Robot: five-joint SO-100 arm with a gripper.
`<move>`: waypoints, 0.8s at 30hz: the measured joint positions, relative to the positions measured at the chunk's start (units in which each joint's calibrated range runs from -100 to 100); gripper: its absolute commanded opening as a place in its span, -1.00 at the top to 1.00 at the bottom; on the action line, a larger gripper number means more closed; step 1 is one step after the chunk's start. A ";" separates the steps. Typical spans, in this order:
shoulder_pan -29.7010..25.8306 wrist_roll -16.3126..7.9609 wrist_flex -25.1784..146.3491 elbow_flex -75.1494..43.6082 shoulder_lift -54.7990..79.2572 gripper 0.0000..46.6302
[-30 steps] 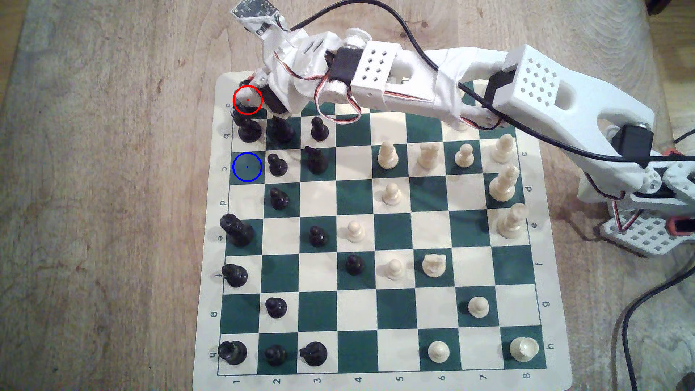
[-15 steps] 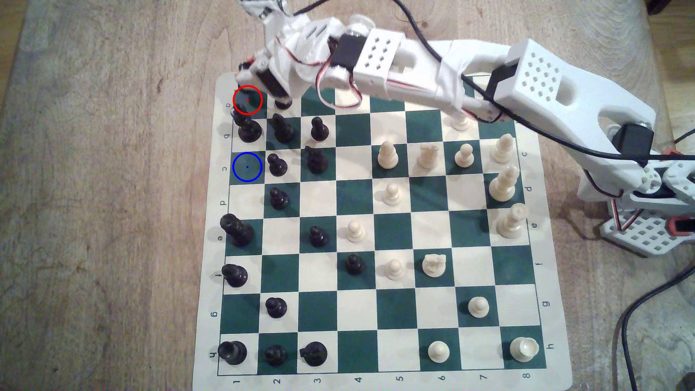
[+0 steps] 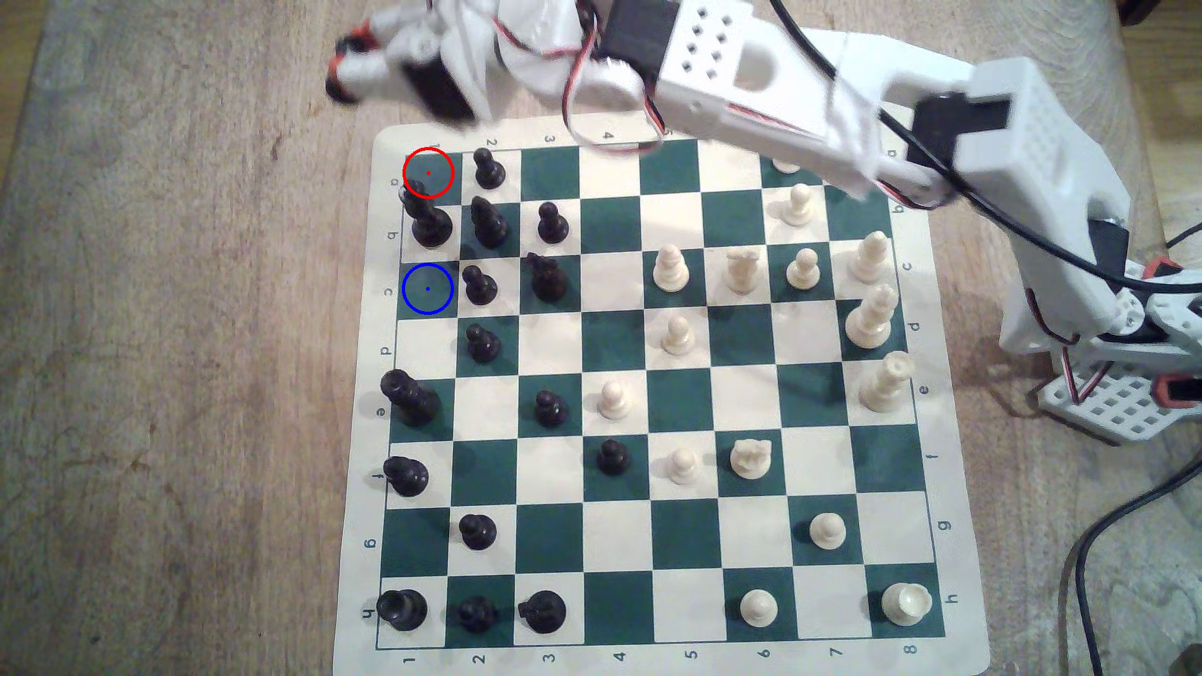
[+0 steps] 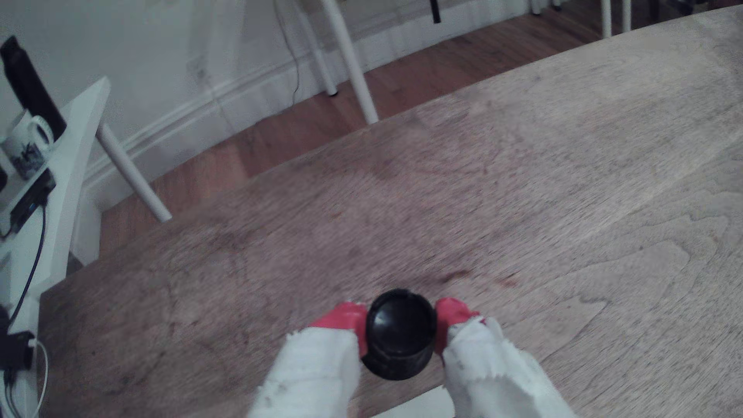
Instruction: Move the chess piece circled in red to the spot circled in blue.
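Holding: the fingers (image 4: pixel 400 327) are pinching the chess piece circled in red (image 4: pixel 400 335), its round black top sitting between the two red fingertips (image 4: pixel 341 319).
Place: the piece is hanging off the chessboard (image 3: pixel 364 455), above the bare wooden counter (image 3: pixel 162 325), beyond the board's far left corner in the exterior view.
Squares: the red-ringed square (image 3: pixel 428 173) is lying bare; the spot circled in blue (image 3: pixel 427 288) is lying bare too.
Room: a wood floor (image 4: pixel 402 92), a white wall and white furniture legs are showing past the counter's edge.

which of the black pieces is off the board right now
The stout black chess piece clamped between the gripper's red fingertips, hanging over bare table; the rest stand on squares.
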 measured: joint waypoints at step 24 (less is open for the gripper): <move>-7.60 1.32 -9.96 30.55 -7.88 0.98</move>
